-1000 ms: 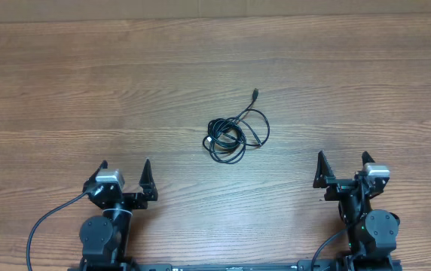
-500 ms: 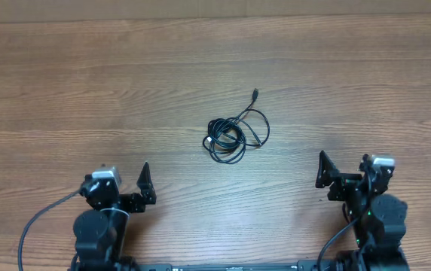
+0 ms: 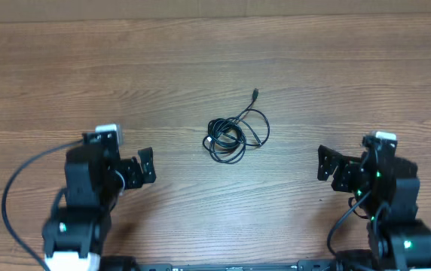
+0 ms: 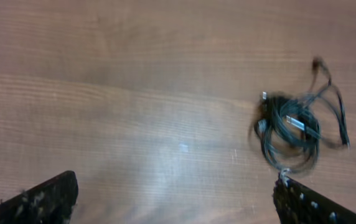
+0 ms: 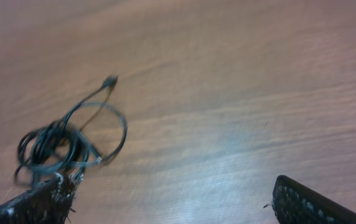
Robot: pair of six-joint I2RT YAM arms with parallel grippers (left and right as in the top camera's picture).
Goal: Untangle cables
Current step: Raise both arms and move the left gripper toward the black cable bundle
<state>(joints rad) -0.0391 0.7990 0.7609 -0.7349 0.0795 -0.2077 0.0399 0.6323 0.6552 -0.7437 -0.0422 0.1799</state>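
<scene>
The left gripper (image 4: 177,180) has its jaws spread wide, empty and touching nothing; the right gripper (image 5: 173,183) is released the same way. Ahead of both pairs of fingers and between them, well apart from either, the cables (image 3: 234,135) lie in a small tight coil on the table (image 3: 65,68). Thin, light and limp, they would likely drag as one bundle if tugged. Beyond the coil a loose loop runs to a small plug (image 3: 255,93); that free end, farthest from the fingers, looks the best place to pinch.
</scene>
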